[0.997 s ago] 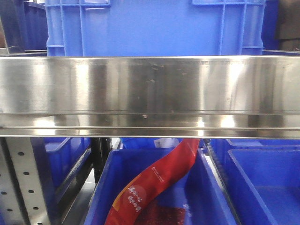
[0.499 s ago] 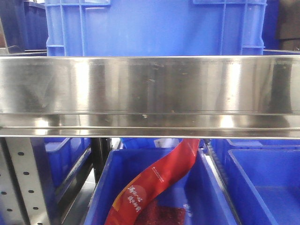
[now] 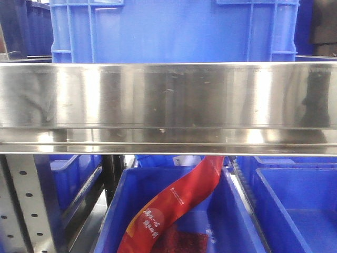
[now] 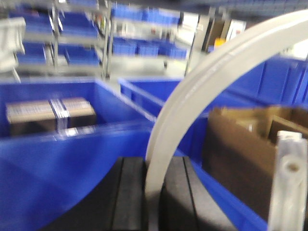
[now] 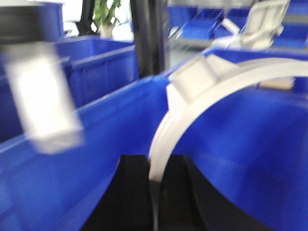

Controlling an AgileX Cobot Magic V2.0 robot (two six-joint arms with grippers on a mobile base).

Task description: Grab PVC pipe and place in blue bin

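Currently the left gripper (image 4: pixel 154 166) is clamped on the pipe (image 4: pixel 192 91), which arcs up and rightward from it. The right gripper (image 5: pixel 155 166) clamps a pipe likewise. Grip firmly, bring the pipe fully over the blue bin (image 4: pixel 48 168) just ahead of the gripper, then release low.

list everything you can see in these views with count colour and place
PVC pipe: one per wrist view, maybe the same one, whitish, curving up from the bottom edge
steel shelf: one, silver, across the front view
blue crate: one, blue, on top of the steel shelf
blue bins: several, blue, below the shelf and around both wrists
red packet: one, red, leaning in the centre lower bin
cardboard boxes: two, brown, left wrist view, one left, one right
plant: one, green, far back in the right wrist view
left claw: one, black, shut on the PVC pipe
right claw: one, black, shut on the PVC pipe
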